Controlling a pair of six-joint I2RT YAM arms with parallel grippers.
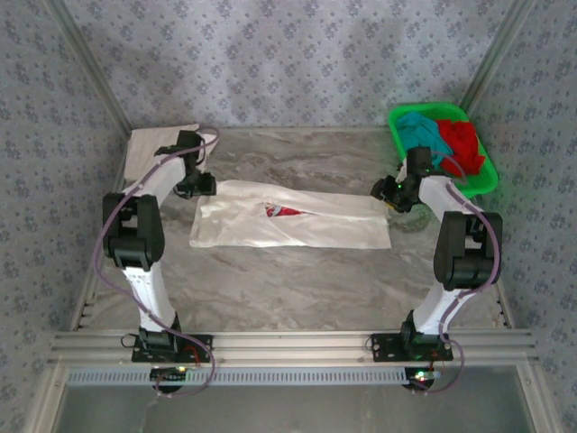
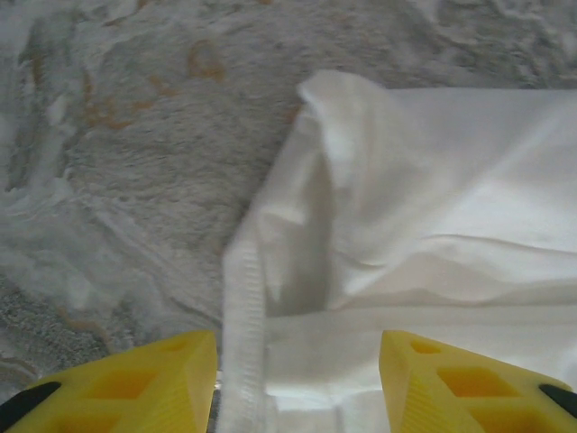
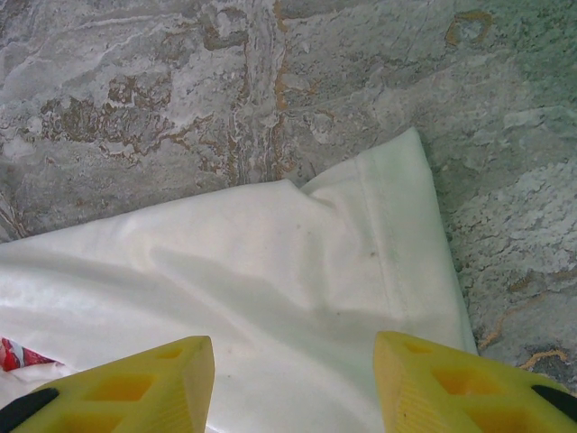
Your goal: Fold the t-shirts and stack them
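top external: long white tee lies between two open claws

at the far left corner of the table [image 1: 288,280] lies a white cloth [image 1: 149,144], seemingly another tee. just right of it the left gripper [image 1: 194,187] sits at the left end of the printed white t-shirt [image 1: 297,225]. in the left wrist view its yellow fingers [image 2: 144,379] stand apart, clamped on nothing, with the shirt's stitched hem [image 2: 245,343] lying loose on the marble between them.

the shirt is a long band (a scrap of red print shows at its middle), its long axis running left to right across the table. its right end reaches the right gripper [image 1: 389,191], whose jaws also stand apart above a hemmed corner [image 3: 401,234], gripping nothing.

each arm is nearest its own end, so the next fold probably calls for one end to be carried along that axis toward the other.

far right, the green basket [image 1: 487,176] holds the teal tee [image 1: 419,131] and red tee [image 1: 460,135], not yet folded.
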